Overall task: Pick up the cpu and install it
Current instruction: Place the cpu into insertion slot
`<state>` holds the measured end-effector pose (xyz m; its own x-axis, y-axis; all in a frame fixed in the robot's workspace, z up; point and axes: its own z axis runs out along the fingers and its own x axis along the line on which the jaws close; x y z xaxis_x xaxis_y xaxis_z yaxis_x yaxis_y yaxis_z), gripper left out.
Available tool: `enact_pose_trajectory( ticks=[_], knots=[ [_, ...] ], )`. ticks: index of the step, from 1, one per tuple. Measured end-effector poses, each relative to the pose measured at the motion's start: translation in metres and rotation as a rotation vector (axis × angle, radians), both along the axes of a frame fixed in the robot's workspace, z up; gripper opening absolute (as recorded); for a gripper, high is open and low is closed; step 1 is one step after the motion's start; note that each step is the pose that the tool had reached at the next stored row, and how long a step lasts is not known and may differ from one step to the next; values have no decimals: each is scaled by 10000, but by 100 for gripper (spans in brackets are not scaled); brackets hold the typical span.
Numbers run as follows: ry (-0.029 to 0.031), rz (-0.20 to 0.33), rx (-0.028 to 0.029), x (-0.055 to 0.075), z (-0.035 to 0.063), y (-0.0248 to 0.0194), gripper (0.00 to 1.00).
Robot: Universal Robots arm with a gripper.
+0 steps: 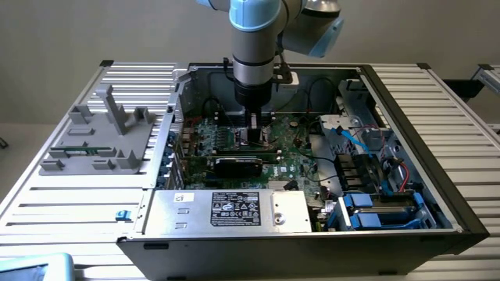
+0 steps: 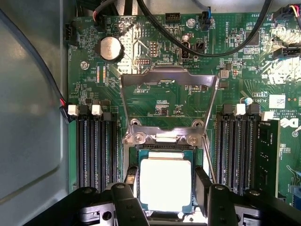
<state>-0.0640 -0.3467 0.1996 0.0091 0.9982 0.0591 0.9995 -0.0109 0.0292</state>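
Observation:
The cpu [image 2: 165, 183], a small square chip with a bright silver top and a greenish rim, sits between the two black fingers [image 2: 131, 181] of my gripper [image 2: 165, 188]. The fingers press against its two opposite sides. The chip is level over the socket frame [image 2: 164, 137] on the green motherboard [image 2: 155, 101], and the socket's metal load plate [image 2: 168, 79] is swung open beyond it. In the exterior view the arm reaches straight down into the open computer case [image 1: 437, 193], with the gripper [image 1: 254, 137] low over the board's middle.
Black memory slots [image 2: 96, 150] flank the socket on both sides. Black cables [image 2: 207, 49] cross the board beyond the load plate. A black card [image 1: 238, 164] and a silver box with a white label [image 1: 234, 211] lie near the gripper. A grey fixture [image 1: 102, 140] stands outside the case.

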Motion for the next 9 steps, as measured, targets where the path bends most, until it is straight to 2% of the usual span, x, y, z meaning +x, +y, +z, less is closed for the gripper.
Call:
enact_pose_trajectory(
  ticks=[9],
  knots=[
    [-4,21,10,0,0,-11,56]
  ],
)
